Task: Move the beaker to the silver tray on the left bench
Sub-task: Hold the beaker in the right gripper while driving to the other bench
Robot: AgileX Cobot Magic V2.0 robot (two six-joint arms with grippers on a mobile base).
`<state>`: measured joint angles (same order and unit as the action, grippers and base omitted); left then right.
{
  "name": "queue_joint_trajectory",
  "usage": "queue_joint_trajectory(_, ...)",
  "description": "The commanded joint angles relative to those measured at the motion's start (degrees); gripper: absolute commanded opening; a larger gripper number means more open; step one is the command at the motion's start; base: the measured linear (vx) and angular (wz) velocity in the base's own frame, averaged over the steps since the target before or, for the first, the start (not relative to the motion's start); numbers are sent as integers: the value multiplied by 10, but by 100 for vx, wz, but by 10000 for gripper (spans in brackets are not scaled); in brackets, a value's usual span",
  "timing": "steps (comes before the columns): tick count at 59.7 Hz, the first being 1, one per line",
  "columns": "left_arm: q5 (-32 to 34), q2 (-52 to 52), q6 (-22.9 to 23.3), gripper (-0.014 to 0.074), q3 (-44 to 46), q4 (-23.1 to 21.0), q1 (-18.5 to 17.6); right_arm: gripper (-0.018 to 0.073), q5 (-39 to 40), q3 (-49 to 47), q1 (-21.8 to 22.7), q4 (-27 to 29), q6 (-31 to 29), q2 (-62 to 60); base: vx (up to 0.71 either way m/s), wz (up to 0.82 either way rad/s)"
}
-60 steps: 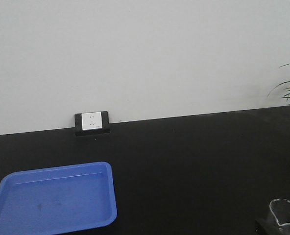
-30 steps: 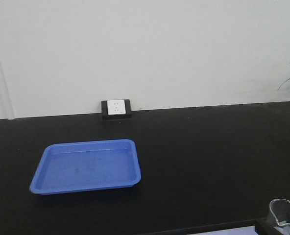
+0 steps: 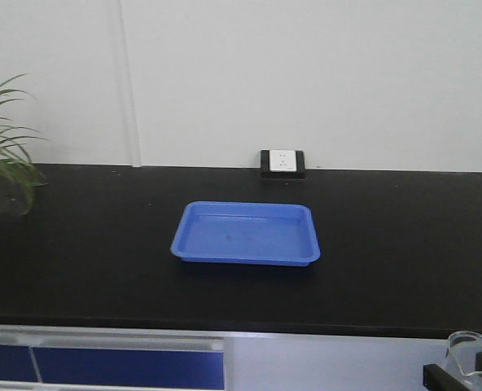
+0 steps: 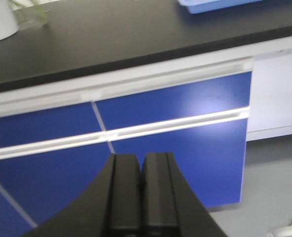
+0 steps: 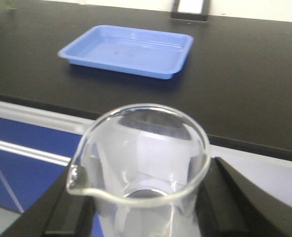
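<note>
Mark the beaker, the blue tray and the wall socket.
beaker (image 5: 141, 165): right wrist view, on the clear wall inside the rim.
blue tray (image 3: 247, 232): front-facing view, on its bare floor.
wall socket (image 3: 282, 161): front-facing view, on the white faceplate.

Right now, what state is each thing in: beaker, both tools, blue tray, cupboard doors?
Beaker: upright, empty, gripped from both sides.
Right tool: shut on the beaker.
Left tool: shut, holding nothing.
Blue tray: empty, lying flat.
Cupboard doors: shut.
</note>
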<state>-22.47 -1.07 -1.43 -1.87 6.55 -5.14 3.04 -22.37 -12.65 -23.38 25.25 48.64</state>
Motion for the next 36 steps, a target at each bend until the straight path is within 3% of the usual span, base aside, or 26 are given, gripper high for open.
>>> queue_joint_trajectory(1,47,-4,1,1,-11,-1,-4,-11,48,-17,3,-2,-5,-6,-31,44)
queue_joint_trajectory(36,47,-4,1,1,-11,-1,-4,-11,48,-17,3,-2,-5,-6,-29,47)
